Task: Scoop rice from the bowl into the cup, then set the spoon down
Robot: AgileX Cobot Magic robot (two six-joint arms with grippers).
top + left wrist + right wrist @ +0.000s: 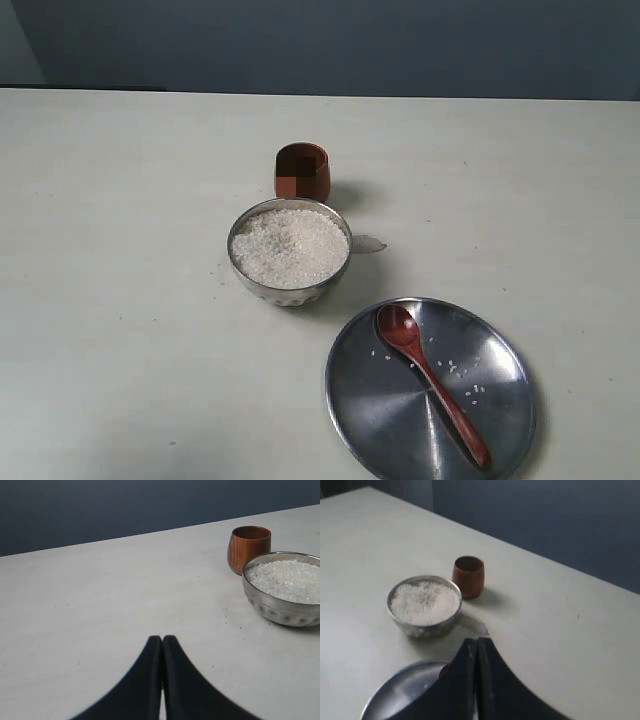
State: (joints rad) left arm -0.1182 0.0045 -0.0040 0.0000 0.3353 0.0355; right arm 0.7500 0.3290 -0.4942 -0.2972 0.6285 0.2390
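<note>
The steel bowl (pixel 289 287) stands mid-table, heaped with white rice (pixel 289 246). Just behind it is the reddish-brown cup (pixel 303 171). The spoon (pixel 432 384) lies on the flat steel plate (pixel 370 410) at the front right, head toward the bowl, with a few grains beside it. Neither gripper shows in the exterior view. My left gripper (pixel 162 639) is shut and empty over bare table, well left of the bowl (pixel 285 610) and cup (pixel 248 547). My right gripper (pixel 478 641) is shut and empty short of the plate (pixel 400 690), hiding most of the spoon (pixel 443 670) from its own camera only.
The pale table (pixel 120 300) runs wide on both sides of the bowl, with its far edge against a dark blue wall. A small bright glint lies on the table just right of the bowl.
</note>
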